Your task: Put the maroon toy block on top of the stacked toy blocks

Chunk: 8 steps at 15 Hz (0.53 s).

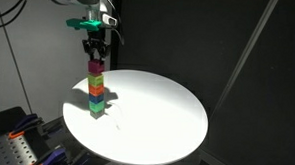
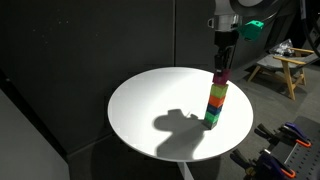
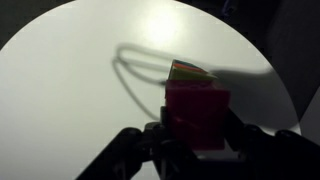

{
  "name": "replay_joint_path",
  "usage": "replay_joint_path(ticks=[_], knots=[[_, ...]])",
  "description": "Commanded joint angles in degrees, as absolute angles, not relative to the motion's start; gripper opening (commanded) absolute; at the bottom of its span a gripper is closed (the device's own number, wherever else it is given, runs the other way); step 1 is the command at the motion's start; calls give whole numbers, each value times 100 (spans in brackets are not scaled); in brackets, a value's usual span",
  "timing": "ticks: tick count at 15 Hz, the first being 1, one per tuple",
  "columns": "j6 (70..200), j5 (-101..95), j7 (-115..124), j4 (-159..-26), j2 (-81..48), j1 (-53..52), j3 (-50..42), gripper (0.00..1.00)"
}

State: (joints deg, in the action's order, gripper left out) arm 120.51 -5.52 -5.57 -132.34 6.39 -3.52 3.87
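The maroon toy block (image 3: 197,115) sits between my gripper's (image 3: 196,132) fingers, which are shut on its sides. In both exterior views the block (image 1: 93,64) (image 2: 219,76) is right at the top of the stacked toy blocks (image 1: 95,94) (image 2: 215,106), a narrow column with lime green and orange cubes above blue and green ones, standing on the round white table (image 1: 156,113) (image 2: 160,100). I cannot tell whether the block rests on the stack or hovers just above it. In the wrist view the stack's top (image 3: 188,73) peeks out behind the block.
The stack stands near the table's rim. Dark panels surround the table. Clamps and tools (image 1: 24,152) lie below the table edge, and a wooden chair (image 2: 280,68) stands in the background. More clamps (image 2: 285,140) lie beside the table.
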Motion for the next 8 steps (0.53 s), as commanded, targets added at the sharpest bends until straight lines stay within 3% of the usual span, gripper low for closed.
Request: replay_joint_path(ticks=[1, 8], knots=[[12026, -577, -350, -13077, 549, -378, 420, 28], [12041, -612, -182, -13064, 489, -373, 447, 28]])
